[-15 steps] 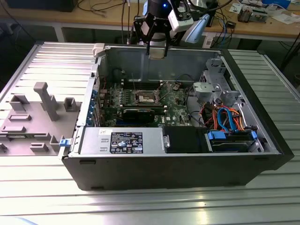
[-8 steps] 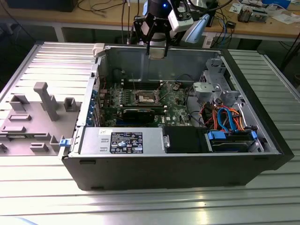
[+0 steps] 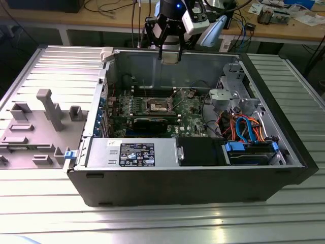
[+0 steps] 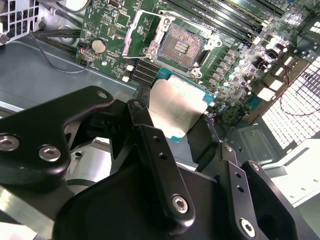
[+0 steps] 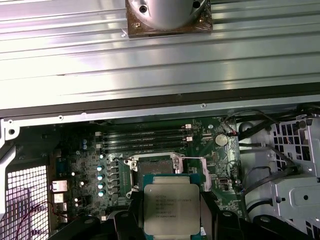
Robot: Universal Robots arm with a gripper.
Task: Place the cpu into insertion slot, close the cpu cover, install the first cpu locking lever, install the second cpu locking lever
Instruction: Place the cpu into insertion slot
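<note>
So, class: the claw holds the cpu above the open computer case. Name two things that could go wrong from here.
1. The claw grips the cpu only by two edges, above the motherboard; a slip could drop it onto components.
2. The insertion slot lies open, its fine contacts bare; a tilted or offset landing might bend them.

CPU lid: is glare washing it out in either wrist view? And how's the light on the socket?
Second wrist view: cpu lid blown out near white, no detail; socket evenly lit, contact grid visible. First wrist view: cpu evenly lit, print visible, no glare; socket dim, partly hidden behind it; strong glare on ribbed table.
</note>
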